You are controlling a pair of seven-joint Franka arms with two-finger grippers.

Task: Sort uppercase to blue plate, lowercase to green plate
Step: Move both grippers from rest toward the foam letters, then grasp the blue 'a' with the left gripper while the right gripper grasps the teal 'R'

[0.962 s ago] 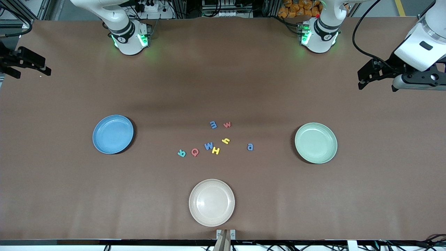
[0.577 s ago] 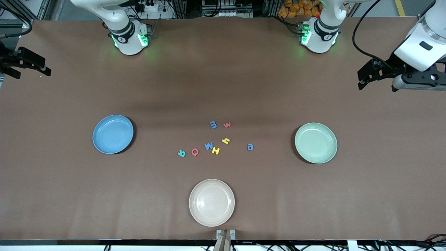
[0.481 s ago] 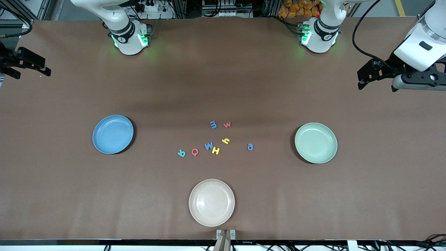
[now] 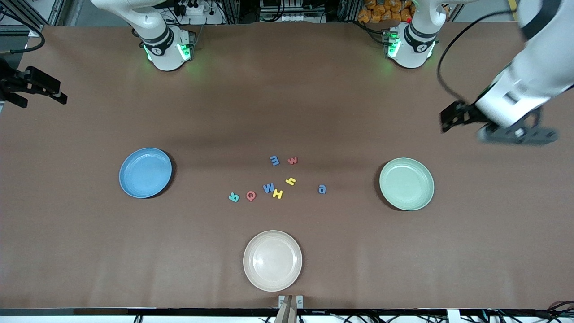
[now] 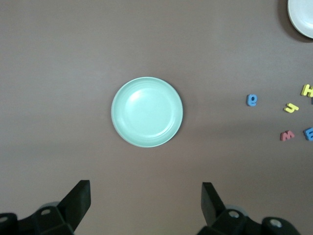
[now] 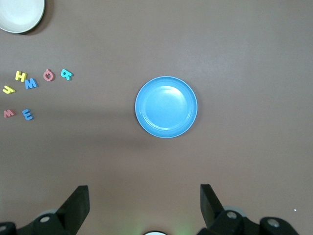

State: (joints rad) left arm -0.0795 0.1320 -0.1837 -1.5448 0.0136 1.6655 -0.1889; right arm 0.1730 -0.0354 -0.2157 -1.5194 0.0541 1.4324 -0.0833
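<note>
A: Right, what do I log for the tabletop?

B: I list eight foam letters loose mid-table, none sorted yet. Capitals: teal R (image 4: 233, 197), red Q (image 4: 251, 196), blue E, blue W (image 4: 268, 187), with yellow H (image 4: 278, 194) touching it. Lowercase: red w (image 4: 292, 160), yellow h (image 4: 291, 181), blue a (image 4: 322, 189). The blue plate (image 4: 145, 172) sits toward the right arm's end of the tabletop, the green plate (image 4: 406, 183) toward the left arm's end, a beige plate (image 4: 272, 260) near the front edge.

A: Grippers?

B: Left gripper (image 4: 453, 117): fingers spread wide, holding nothing, up over the tabletop at its own end, between the green plate and the back edge. Right gripper (image 4: 38, 86): fingers released, empty, at the tabletop's edge on its own end; that arm waits.

A: Step in hand?

B: I judge it the opening reach. Next I would bring the left gripper down over the blue a, the letter closest to the green plate, and square the fingers across its flat sides.
</note>
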